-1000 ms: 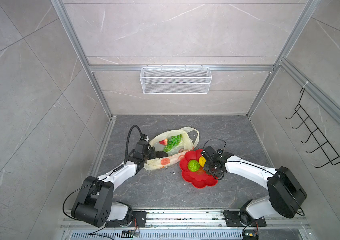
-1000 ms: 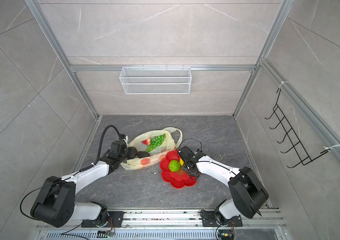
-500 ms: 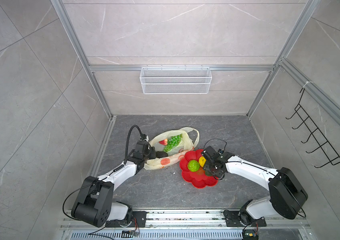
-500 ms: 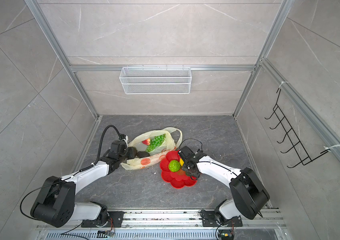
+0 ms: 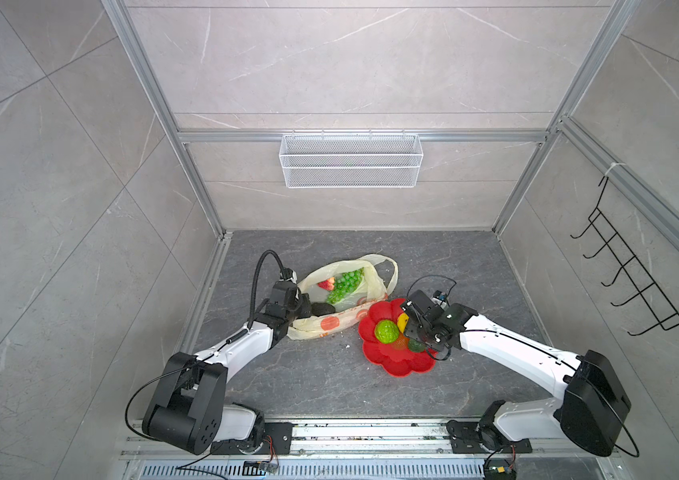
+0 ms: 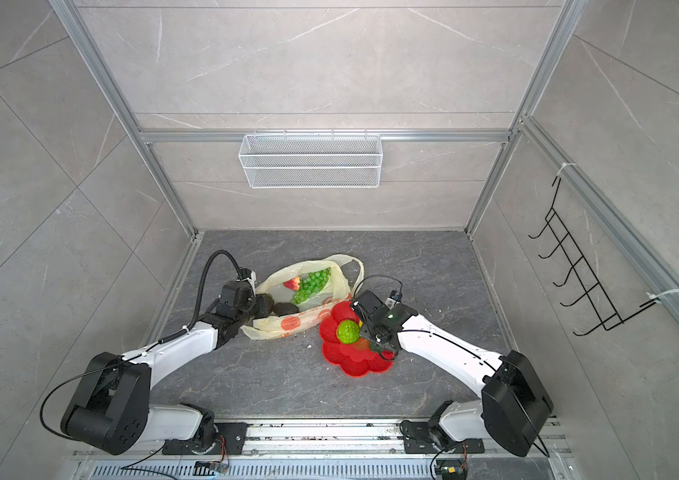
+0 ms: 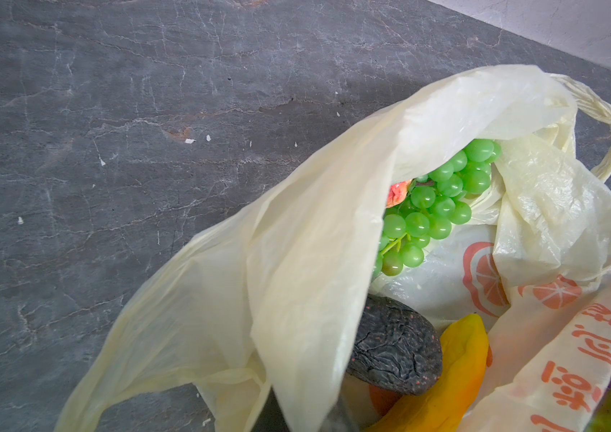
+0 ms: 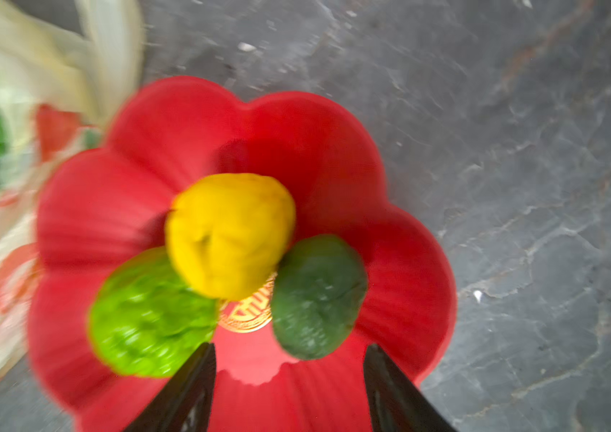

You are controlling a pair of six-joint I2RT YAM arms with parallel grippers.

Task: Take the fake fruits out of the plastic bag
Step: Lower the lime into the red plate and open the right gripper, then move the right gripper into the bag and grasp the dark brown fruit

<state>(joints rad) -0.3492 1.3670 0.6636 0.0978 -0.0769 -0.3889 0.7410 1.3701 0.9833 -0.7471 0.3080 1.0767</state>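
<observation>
In both top views, the bag (image 5: 331, 322) lies slumped on the dark floor (image 5: 329, 386), mouth agape, with grapes (image 5: 344, 284), a strawberry (image 5: 326, 284) and an avocado (image 5: 323, 309) inside. The left gripper (image 5: 306, 308) is clamped tight on the bag's near rim, just beside the avocado. Just beside the bag's other end, a red plate (image 5: 398, 363) carries 3 pieces already out: a lime (image 5: 387, 331), a lemon (image 5: 403, 322) and a dark green fruit (image 5: 414, 345).

The left wrist view looks into the bag's mouth. The film rises in a limp drape from the pinch. The grapes (image 7: 431, 209) sit deep inside, with the strawberry (image 7: 397, 192) tucked behind them. The avocado (image 7: 397, 355) is nearest, with a banana (image 7: 457, 374) against it. That makes 4 pieces to go.

The film looks thin and soft, likely to fold over the contents if released, so the rim seems the right place to hold. The pieces look light, hollow and glossy, so they are apt to slip. The grapes probably want a grip across the thick middle of the bunch, the avocado across its narrow width.

The right wrist view, blurred, shows the right gripper (image 8: 289, 351) above the plate's edge. Its fingers are well apart, with nothing between them. It appears to touch none of the 3 pieces.
</observation>
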